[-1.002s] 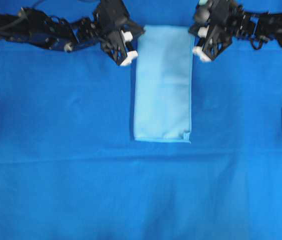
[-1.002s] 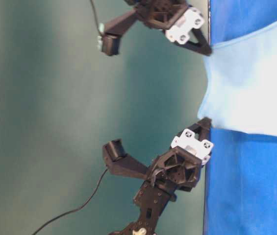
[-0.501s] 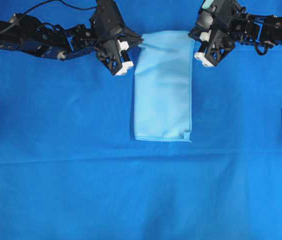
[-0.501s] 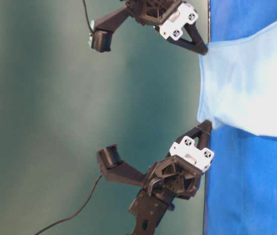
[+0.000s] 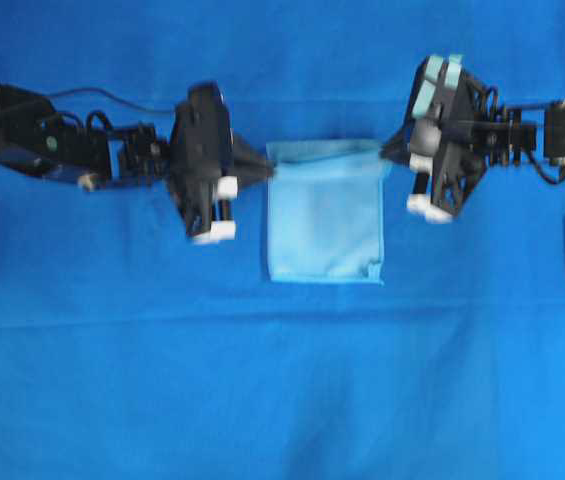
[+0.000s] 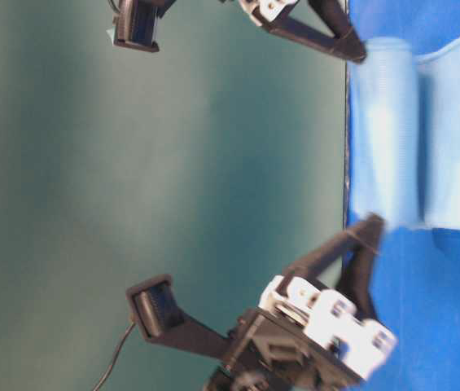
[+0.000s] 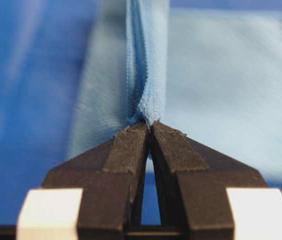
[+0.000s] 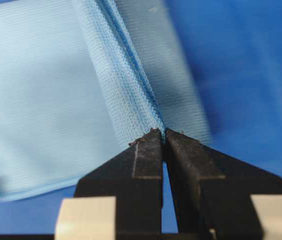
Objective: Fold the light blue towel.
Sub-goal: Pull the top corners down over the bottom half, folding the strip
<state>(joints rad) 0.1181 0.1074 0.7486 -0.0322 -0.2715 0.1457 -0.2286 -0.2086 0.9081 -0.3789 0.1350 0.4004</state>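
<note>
Overhead view: towel (image 5: 324, 225), pale blue, near centre of dark blue cloth (image 5: 282, 400). Folded into a compact rectangle; far edge lifted and carried over the lower layers; near edge flat on cloth, small tuft at near right corner. Left gripper (image 5: 270, 170) at towel's far left corner, clamped on it. Right gripper (image 5: 386, 152) at towel's far right corner, clamped on it. Both arms reaching in from opposite sides of towel, blurred.

Table-level view: picture turned sideways. Towel (image 6: 449, 138) seen edge-on, raised fold (image 6: 384, 130) standing off cloth (image 6: 425, 326) as a rounded band between the two grippers. One gripper (image 6: 360, 53) at band's upper end, other gripper (image 6: 372, 230) at lower end; which is left and which right not told from this view. Backdrop plain dark green.

Left wrist view: left gripper (image 7: 149, 126) pressed tight on doubled hem of towel (image 7: 220, 85); hem rising straight away from fingertips (image 7: 131, 145); cloth (image 7: 26, 100) to left.

Right wrist view: right gripper (image 8: 162, 133) pinched on towel's (image 8: 36, 90) stitched hem, woven texture clear; fingertips (image 8: 148, 150) nearly meeting, thin fabric between; cloth (image 8: 250, 75) to right.
</note>
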